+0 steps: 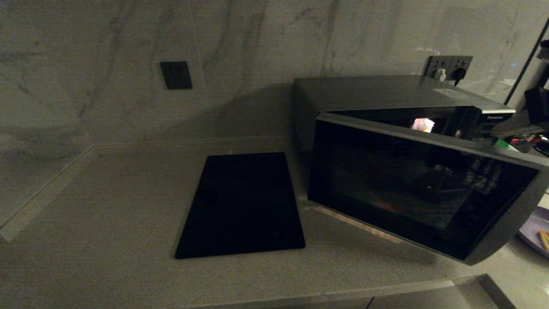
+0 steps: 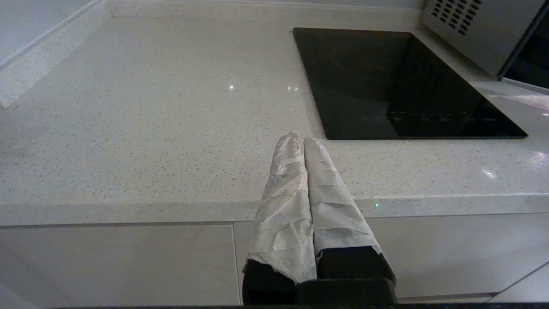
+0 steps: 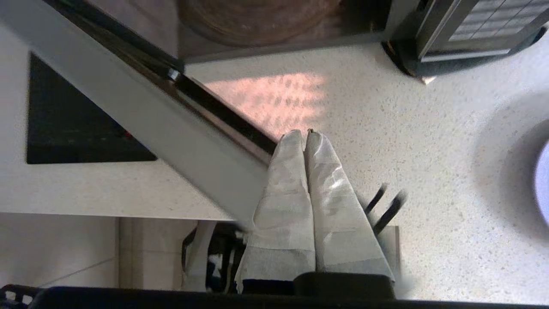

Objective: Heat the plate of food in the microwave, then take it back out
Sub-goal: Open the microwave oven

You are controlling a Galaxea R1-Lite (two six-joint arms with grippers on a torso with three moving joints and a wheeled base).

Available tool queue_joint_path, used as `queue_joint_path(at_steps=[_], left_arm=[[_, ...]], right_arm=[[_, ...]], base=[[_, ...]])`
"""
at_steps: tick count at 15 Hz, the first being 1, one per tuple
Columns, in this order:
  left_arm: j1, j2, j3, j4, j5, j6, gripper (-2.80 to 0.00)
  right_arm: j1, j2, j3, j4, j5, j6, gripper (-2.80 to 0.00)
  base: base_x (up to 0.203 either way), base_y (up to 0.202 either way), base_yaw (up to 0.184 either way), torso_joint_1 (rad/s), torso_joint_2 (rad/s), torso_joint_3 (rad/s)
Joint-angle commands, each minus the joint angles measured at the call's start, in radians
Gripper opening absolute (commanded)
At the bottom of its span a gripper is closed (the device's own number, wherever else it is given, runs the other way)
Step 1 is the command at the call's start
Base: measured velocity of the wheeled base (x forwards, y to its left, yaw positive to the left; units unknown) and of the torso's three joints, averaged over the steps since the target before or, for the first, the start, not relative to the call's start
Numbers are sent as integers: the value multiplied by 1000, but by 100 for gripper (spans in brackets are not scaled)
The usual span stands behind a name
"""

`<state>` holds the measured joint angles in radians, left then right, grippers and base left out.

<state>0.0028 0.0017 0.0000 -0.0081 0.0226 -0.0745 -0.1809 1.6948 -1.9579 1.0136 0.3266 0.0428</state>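
the plate of food (image 1: 536, 234), probably rigid, smooth and slippery, wants a rim grip; right gripper (image 3: 306, 135) pinched empty beside the microwave (image 1: 411, 171) door, left gripper (image 2: 300, 139) likewise closed.

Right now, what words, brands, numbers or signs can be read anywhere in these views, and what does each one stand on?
"Panasonic": small pale lettering at the top of the microwave's panel, head view; only just legible.
Sticker on the microwave top: print too small to read.
Button panel in the right wrist view: a grid of keys, labels too blurred to read.
Black slab on the counter: faint marks in the left wrist view, unreadable.
Nothing else carries text.
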Motion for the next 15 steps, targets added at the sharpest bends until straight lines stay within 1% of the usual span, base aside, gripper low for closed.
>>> queue_joint_path(at_steps=[1,5,8,9,11,15], left_arm=[[0,0,0,-1,0,-1,-280],[0,0,0,-1,0,-1,-280],[0,0,0,-1,0,-1,-280],[0,0,0,-1,0,-1,-280],[0,0,0,-1,0,-1,-280],[0,0,0,-1,0,-1,-280]], right_arm=[[0,-51,4,-1,0,6,-280],[-1,-88,16,-1,-5,38,-280],[2,-101,113,0,-30,30,-280],[18,-106,157,0,-46,22,-280],[83,-122,226,0,-68,14,-280],[185,-167,319,1,-71,17,-280]], base=[[0,0,0,0,0,0],[0,0,0,0,0,0],[0,0,0,0,0,0],[0,0,0,0,0,0],[0,0,0,0,0,0],[0,0,0,0,0,0]])
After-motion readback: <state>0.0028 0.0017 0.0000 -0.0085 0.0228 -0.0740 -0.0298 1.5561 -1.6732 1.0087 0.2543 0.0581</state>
